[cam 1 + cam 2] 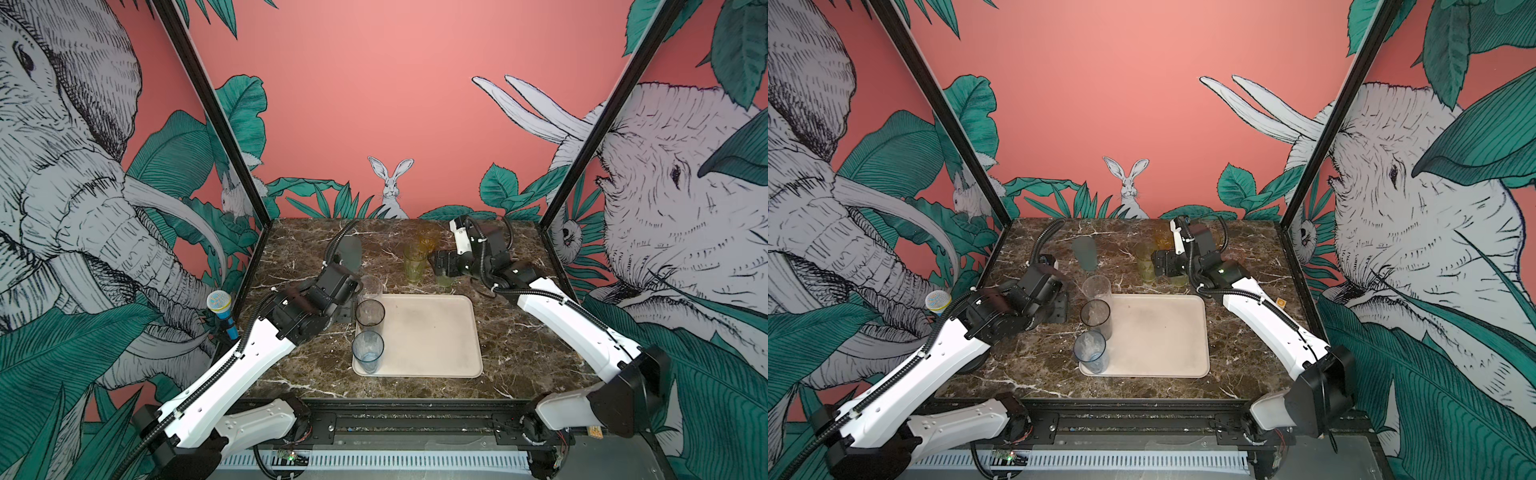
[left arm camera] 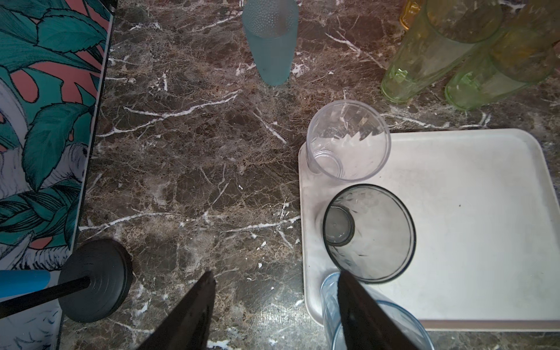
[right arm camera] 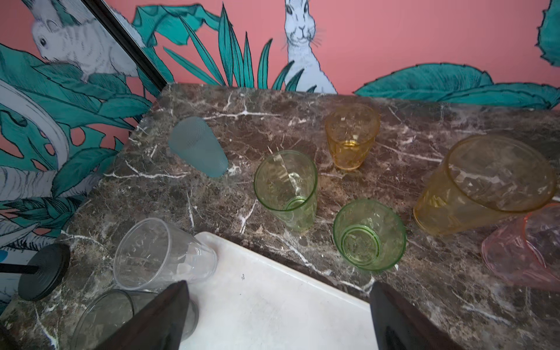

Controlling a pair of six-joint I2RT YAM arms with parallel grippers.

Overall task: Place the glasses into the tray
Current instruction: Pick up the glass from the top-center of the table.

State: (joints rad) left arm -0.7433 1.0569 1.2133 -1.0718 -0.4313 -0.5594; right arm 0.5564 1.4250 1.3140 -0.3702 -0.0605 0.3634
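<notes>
tray [image 1: 432,332]: laid flat mid-tabletop [image 1: 519,345], toward the front edge.
in tray: three tumblers lined up along the left edge, all upright, mouths up.
clear tumbler [image 1: 370,286]: at the tray's far left corner; base is seen right at the corner rim [image 2: 327,163], and whether it is fully inside cannot be told.
smoky grey tumbler [image 1: 370,313]: middle of the row, just beside the clear one.
blue tumbler [image 1: 368,351]: near left corner.
outside tray: six tumblers are seen on the bare tabletop beyond the far edge, all upright.
teal tumbler [image 3: 198,147]: frosted, far left, well apart from the others.
tall green tumbler [image 3: 286,188]: just beyond the tray's far edge.
short green tumbler [image 3: 369,235]: near the tall green one, closer to the right arm.
amber tumbler [image 3: 351,136]: short, behind the green pair.
yellow tumbler [image 3: 485,185]: tall, far right.
pink tumbler [image 3: 524,251]: just beside the yellow one, cut off by the frame edge.
left claw [image 2: 274,274]: open, nothing gripped; held above the tabletop beside the tray's left edge, one finger [image 2: 363,306] seen across the blue tumbler.
right claw [image 3: 278,283]: spread wide, nothing gripped; held above the tray's far edge, near the green pair.
microphone [image 1: 219,301]: on a stand, round black base [image 2: 97,281] at the tabletop's left edge.
</notes>
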